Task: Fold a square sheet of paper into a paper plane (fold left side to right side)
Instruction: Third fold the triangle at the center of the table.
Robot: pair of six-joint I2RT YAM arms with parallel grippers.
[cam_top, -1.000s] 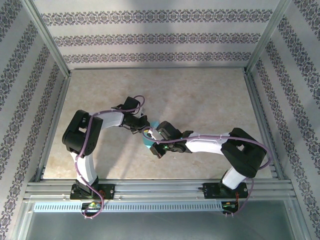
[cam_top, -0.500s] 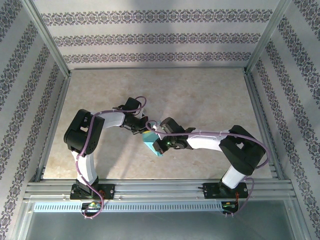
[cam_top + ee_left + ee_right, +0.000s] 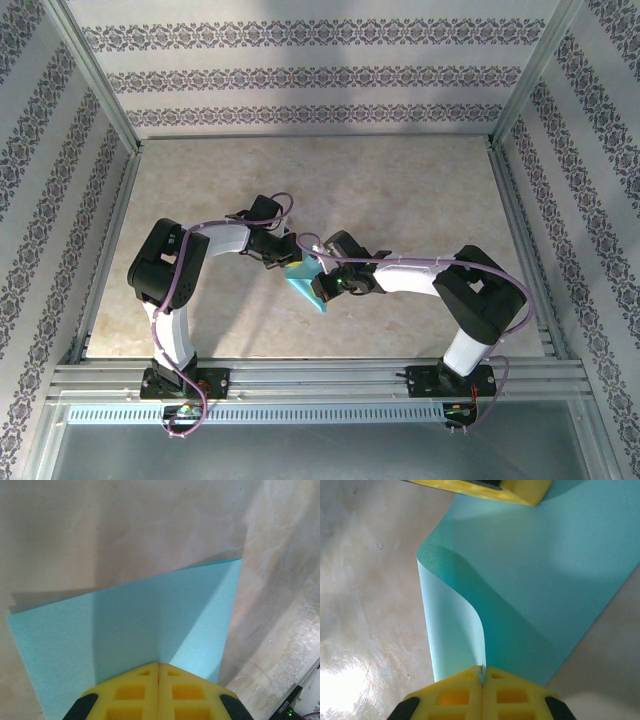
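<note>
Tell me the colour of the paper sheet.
The paper sheet is plain cyan-blue, clearest in the left wrist view.

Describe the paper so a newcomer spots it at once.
On the beige marbled table, look where the two arms meet. The square sheet of paper is pressed down by the left gripper and pinched by the right gripper: thin, cyan-blue, curled over, against yellow fingertips.

A lab test cell: aluminium frame (image 3: 320, 375), wallpapered panels (image 3: 320, 75), marble-look tabletop (image 3: 400, 180).
</note>
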